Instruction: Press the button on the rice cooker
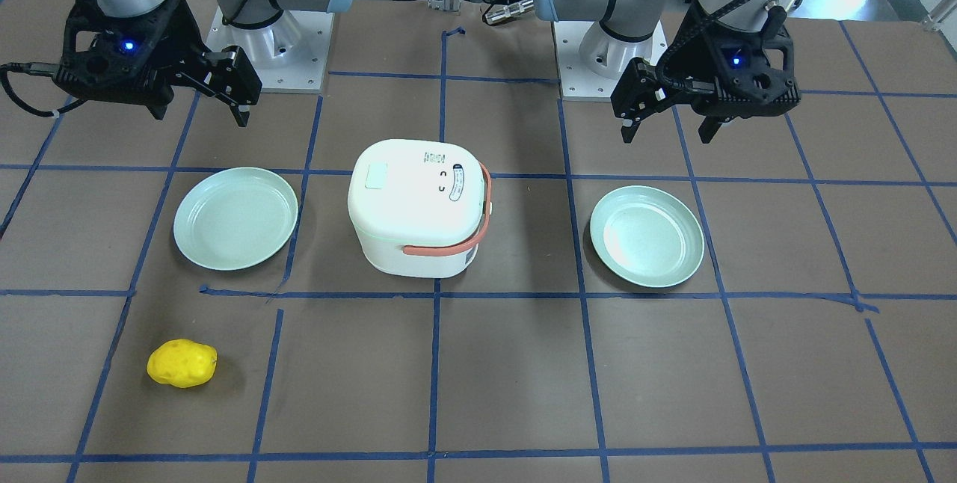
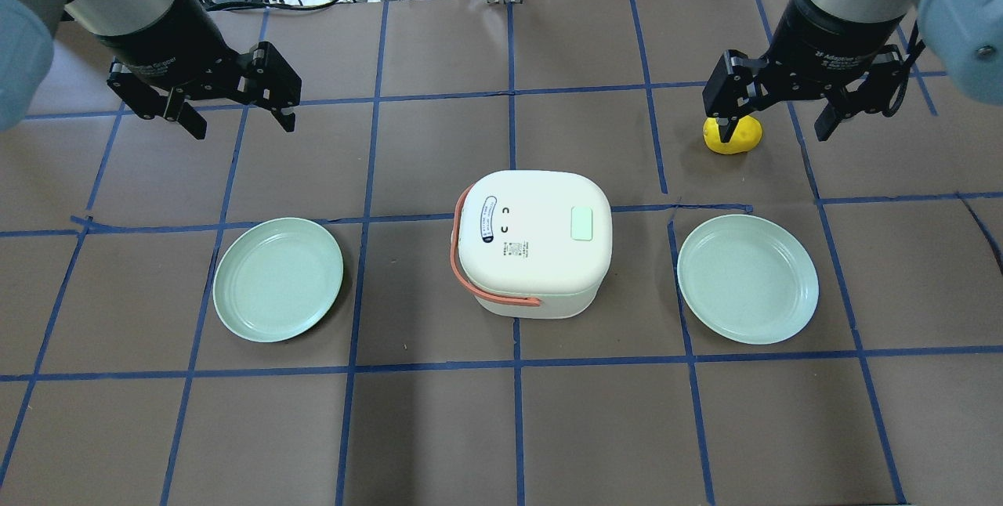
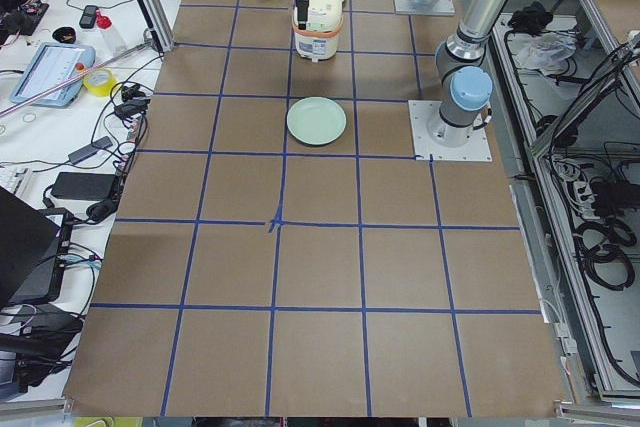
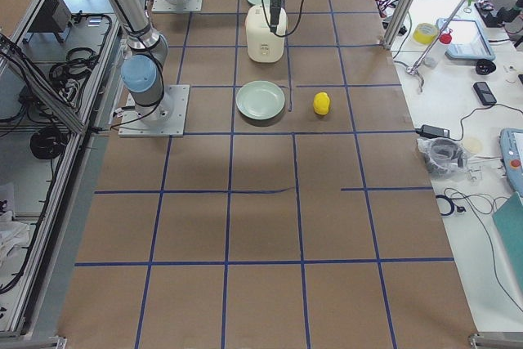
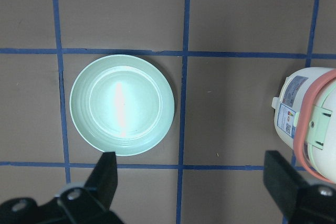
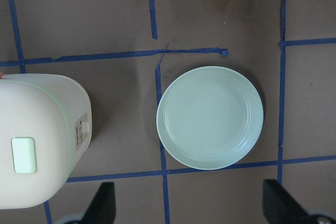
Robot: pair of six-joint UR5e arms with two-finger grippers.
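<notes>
Overhead exterior view gives me the layout: the rice cooker (image 2: pixel 533 243) sits mid-worktop (image 2: pixel 439 428), its pale green button (image 2: pixel 582 222) on the lid toward 3 o'clock, the orange handle (image 2: pixel 453 255) round toward 9. My left claw (image 2: pixel 241 121) hangs at 10 o'clock from the cooker and my right claw (image 2: pixel 774 130) at 2 o'clock, both spread wide, both holding nothing, both well apart from the lid. Button not yet pressed, I'd say. It lies on my right side, so I reckon the right claw is the one to send: bring the fingers together into one blunt tip, line up square over the green pad, come straight down and push gently so the cooker neither skids nor tips. Right wrist view shows that button face-on at its 8 o'clock, while the left wrist view catches only the cooker's handle side and no button. Front-facing view shows the yellow lump (image 1: pixel 182 363) whole, where overhead my right finger half covers it.
</notes>
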